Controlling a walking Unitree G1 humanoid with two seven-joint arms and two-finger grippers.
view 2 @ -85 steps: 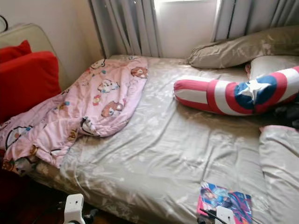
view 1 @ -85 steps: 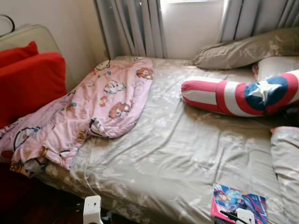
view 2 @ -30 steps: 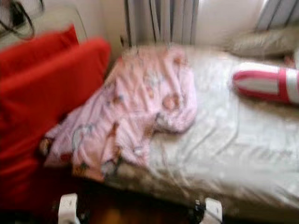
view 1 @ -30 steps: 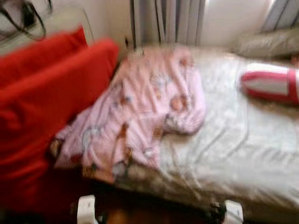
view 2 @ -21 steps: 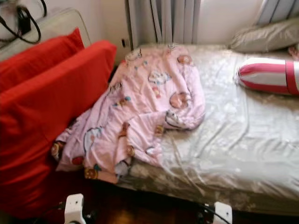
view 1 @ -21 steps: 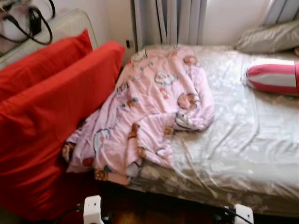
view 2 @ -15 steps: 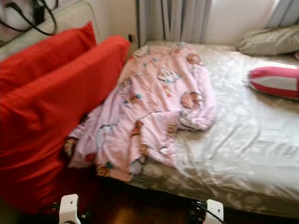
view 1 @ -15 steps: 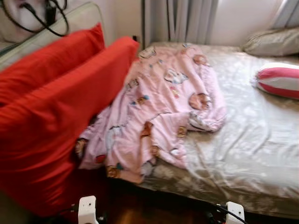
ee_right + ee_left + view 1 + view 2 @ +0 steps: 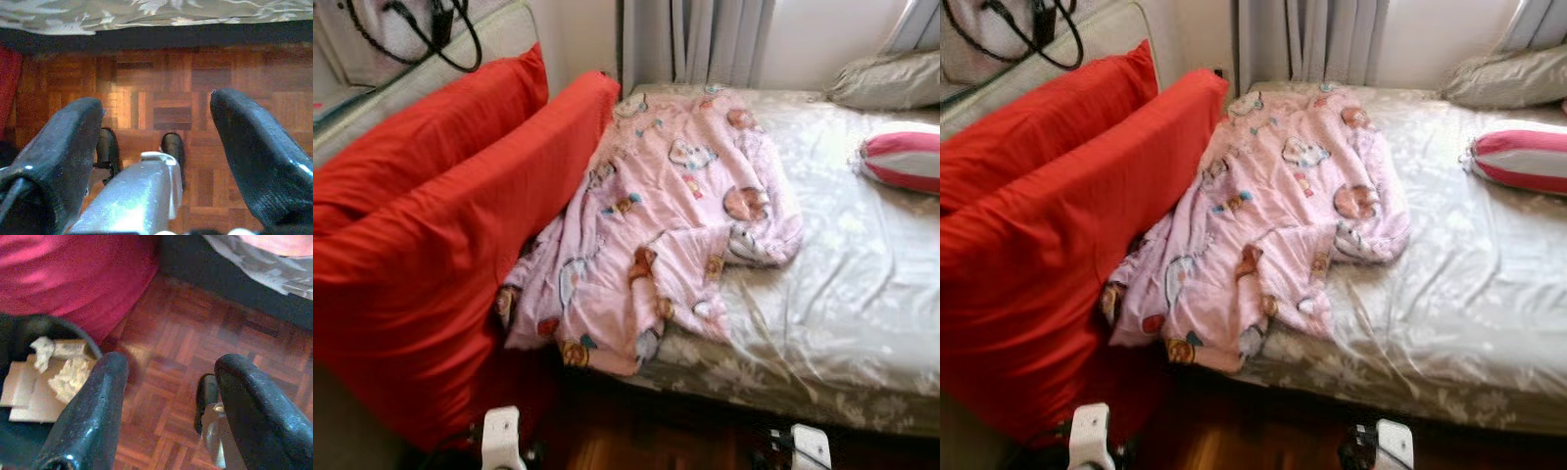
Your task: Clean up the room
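Observation:
A crumpled pink cartoon blanket (image 9: 666,225) lies across the left part of the bed (image 9: 862,294) and hangs over its front edge. Two big red cushions (image 9: 440,245) lean against the bed's left side. A red, white and blue bolster (image 9: 906,160) and a grey pillow (image 9: 886,80) lie at the far right. Both arms hang low in front of the bed. My left gripper (image 9: 171,364) is open over the parquet floor (image 9: 195,333). My right gripper (image 9: 156,105) is also open above the floor, and holds nothing.
A dark bin (image 9: 44,323) holding crumpled paper (image 9: 68,377) stands on the floor by the red cushion, close to my left gripper. Black cables (image 9: 431,29) hang over a pale headboard at the upper left. Grey curtains (image 9: 705,39) hang behind the bed.
The camera has swung to the left: the cushions and blanket now sit further right and the bolster is at the right edge. The things themselves have not moved.

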